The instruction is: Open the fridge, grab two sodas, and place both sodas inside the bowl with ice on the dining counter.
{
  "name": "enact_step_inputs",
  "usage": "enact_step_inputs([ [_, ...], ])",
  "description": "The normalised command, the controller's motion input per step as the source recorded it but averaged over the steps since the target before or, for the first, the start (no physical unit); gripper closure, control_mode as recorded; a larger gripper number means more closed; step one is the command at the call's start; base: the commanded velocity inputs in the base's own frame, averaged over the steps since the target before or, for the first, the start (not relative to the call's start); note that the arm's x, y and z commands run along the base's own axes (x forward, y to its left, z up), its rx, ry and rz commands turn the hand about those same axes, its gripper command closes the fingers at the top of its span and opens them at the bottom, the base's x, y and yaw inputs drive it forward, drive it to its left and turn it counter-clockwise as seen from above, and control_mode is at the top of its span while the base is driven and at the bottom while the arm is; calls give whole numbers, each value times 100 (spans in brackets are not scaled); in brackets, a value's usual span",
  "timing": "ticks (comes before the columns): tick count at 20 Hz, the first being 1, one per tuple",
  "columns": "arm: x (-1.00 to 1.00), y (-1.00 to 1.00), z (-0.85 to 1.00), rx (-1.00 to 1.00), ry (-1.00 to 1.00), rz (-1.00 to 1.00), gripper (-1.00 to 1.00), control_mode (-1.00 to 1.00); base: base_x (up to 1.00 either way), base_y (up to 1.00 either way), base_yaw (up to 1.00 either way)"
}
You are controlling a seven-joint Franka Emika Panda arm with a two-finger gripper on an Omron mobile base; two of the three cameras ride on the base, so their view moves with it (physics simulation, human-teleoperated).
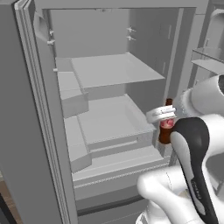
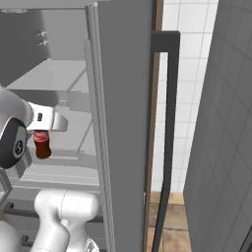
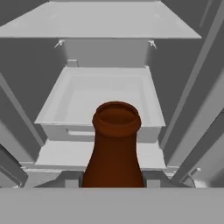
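One bottle: a single soda [image 1: 166, 127] shows, right of centre in the left base view, left of centre in the right base view, and at lower centre of the hand view.
Claw state: the claw [image 1: 162, 114] is clenched on the soda, gripping it around the neck above the red label; the fingers [image 3: 70, 178] flank the bottle at the bottom of the hand view.
Bottle attitude: upright, held in the air in front of the open fridge.
Fridge: the fridge [image 1: 109, 70] stands open; bare grey shelves and a shallow drawer fill the centre of the left base view, with a door [image 1: 30, 131] along the left edge.
Stage: judged as first soda gripped, withdrawal done; second soda and placement in the bowl remain.
Risk 1: a neck grip is high on the bottle; a fast swing could tilt the bottle in the fingers or let it slip out.
Risk 2: the door edge [image 2: 123, 123] stands near the arm in the right base view; a wide carrying path could strike it.
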Motion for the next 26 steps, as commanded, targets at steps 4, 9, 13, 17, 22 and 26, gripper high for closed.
enact_step_inputs([
  [4, -51, 13, -1, -2, 0, 0, 100, -100, 0, 0, 0],
  [9, -36, 24, -12, -5, 0, 0, 100, -100, 0, 0, 0],
  [13, -29, 1, -7, 0, 0, 1, 100, 100, -43, 0, 0],
  [17, 0, 0, 0, 0, 0, 0, 100, 100, -100, -2, 0],
  [22, 0, 0, 0, 0, 0, 0, 100, 100, -100, -1, 1],
  [26, 0, 0, 0, 0, 0, 0, 100, 100, -100, 33, 9],
])
